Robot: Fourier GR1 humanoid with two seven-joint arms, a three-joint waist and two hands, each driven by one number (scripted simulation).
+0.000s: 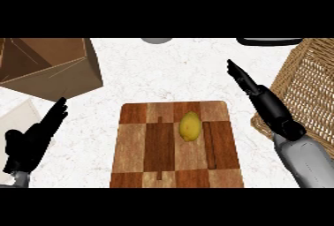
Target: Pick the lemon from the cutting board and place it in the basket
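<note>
The lemon [189, 126] lies untouched near the middle of the cutting board [143, 150], and the wicker basket [310, 84] stands at the counter's [169, 75] right edge, so the carry looks short. The right hand [264, 101], fingers straight and empty, hangs between board and basket, seemingly placed to reach across; the left hand [32, 137] rests open at the lower left

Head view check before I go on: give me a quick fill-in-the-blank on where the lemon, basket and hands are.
1. The lemon lies on the ____.
2. The wicker basket stands at the view's ____ side.
3. The right hand, fingers straight, is ____ the lemon.
4. The left hand holds ____.

Missing words: cutting board; right; apart from; nothing
</note>
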